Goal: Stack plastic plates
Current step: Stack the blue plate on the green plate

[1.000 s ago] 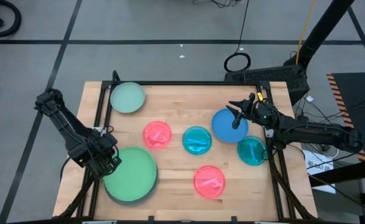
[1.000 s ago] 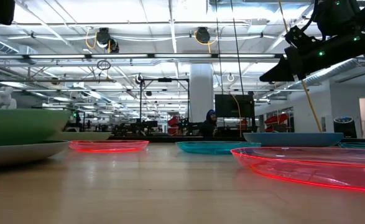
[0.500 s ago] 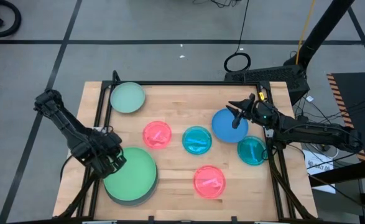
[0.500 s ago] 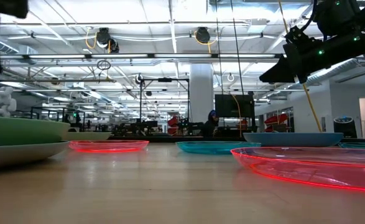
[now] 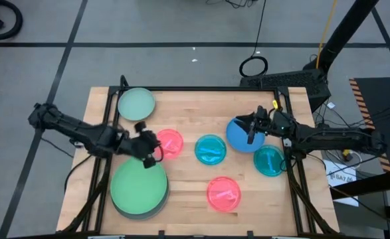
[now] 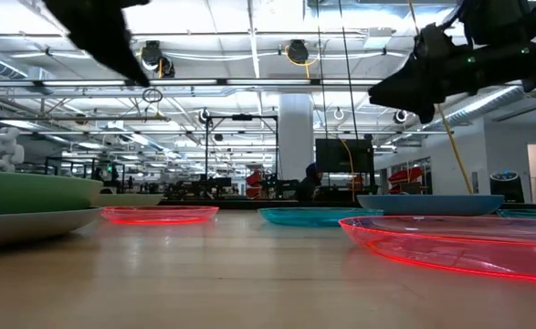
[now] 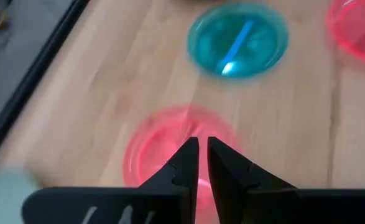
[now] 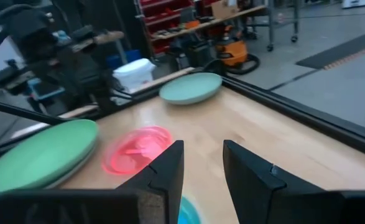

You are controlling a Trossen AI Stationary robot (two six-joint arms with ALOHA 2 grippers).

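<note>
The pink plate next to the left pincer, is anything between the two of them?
Nothing visible. The left pincer hangs just beside the pink plate, its fingers nearly closed and empty, with only air between.

Grey plate point(image 5: 156, 208) is mostly buried under the big green plate point(image 5: 138, 188); left wrist view is pretty smeared.
</note>
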